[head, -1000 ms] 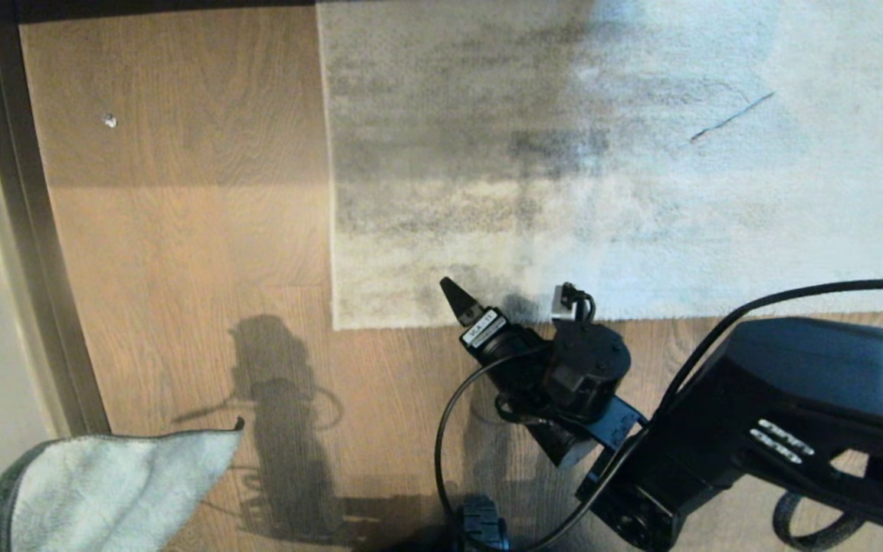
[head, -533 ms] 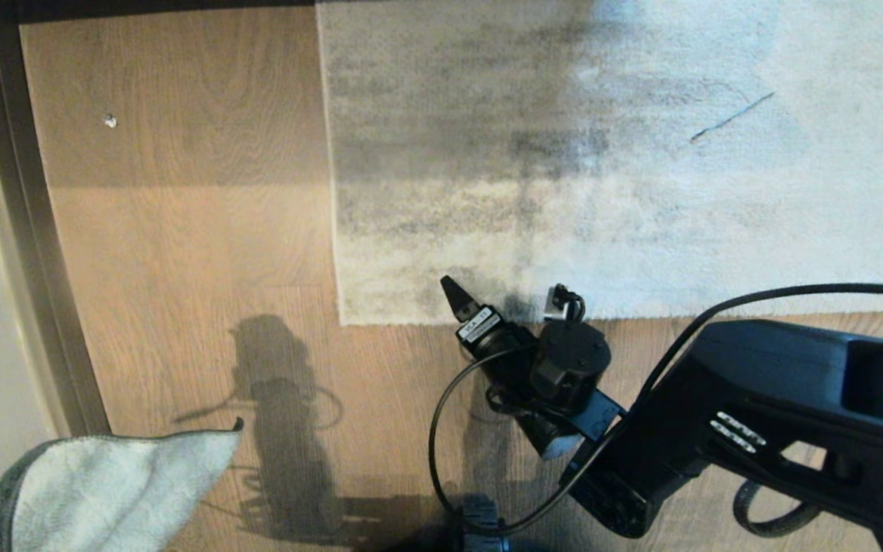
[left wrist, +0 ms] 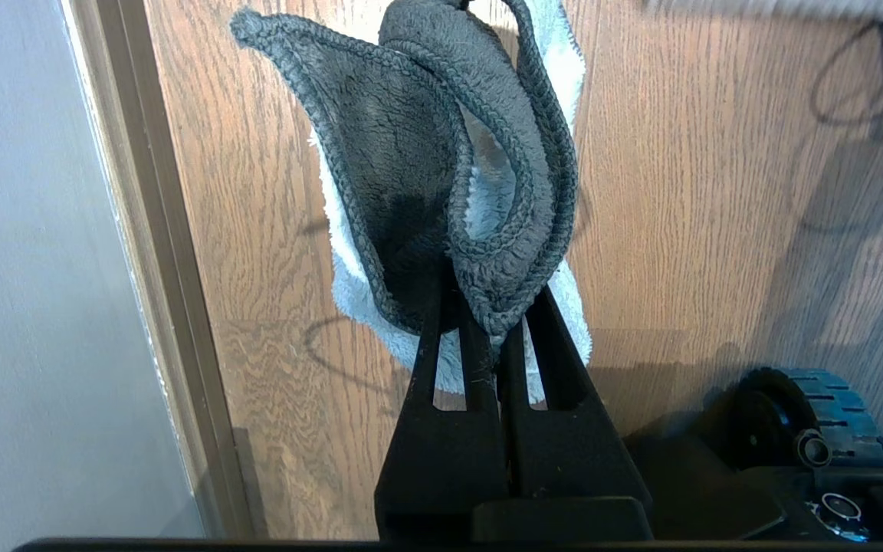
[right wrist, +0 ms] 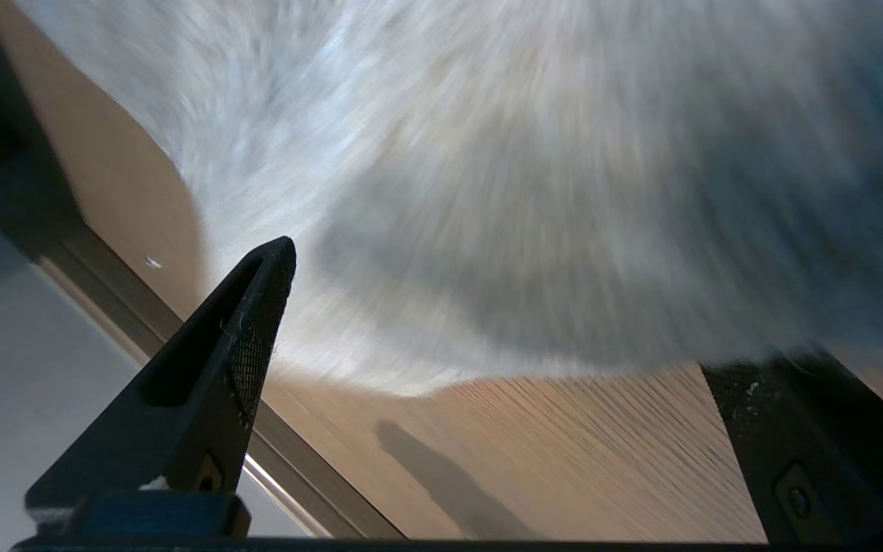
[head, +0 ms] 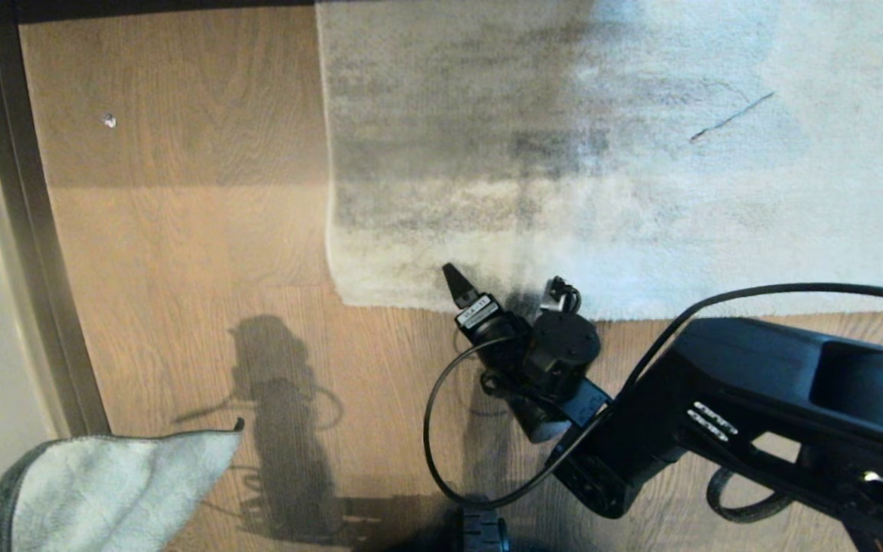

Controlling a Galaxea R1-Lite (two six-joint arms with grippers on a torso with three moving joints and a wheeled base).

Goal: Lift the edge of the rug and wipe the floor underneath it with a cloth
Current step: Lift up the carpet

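The mottled grey-beige rug [head: 602,153] lies on the wood-grain floor [head: 181,230]. Its near rug edge [head: 411,300] runs across the head view and bulges up by the corner. My right gripper [head: 504,285] stands open at that edge, one finger [head: 453,280] over the pile. In the right wrist view the right gripper [right wrist: 499,307] straddles the rug edge [right wrist: 411,383], and the rug hides the tip of one finger [right wrist: 763,414]. At the lower left, my left gripper [left wrist: 487,322] is shut on the blue-grey cloth [left wrist: 411,169], which hangs over the floor [head: 104,483].
A dark baseboard [head: 27,230] and a pale wall run along the left. A small white speck [head: 109,120] lies on the floor at the far left. The robot's wheel [left wrist: 794,414] sits close beside the left gripper. A black cable [head: 441,414] loops from the right wrist.
My right gripper has moved down onto the rug's near edge. The rug's corner and near edge have shifted away and bunched up. The left gripper and cloth have not moved.
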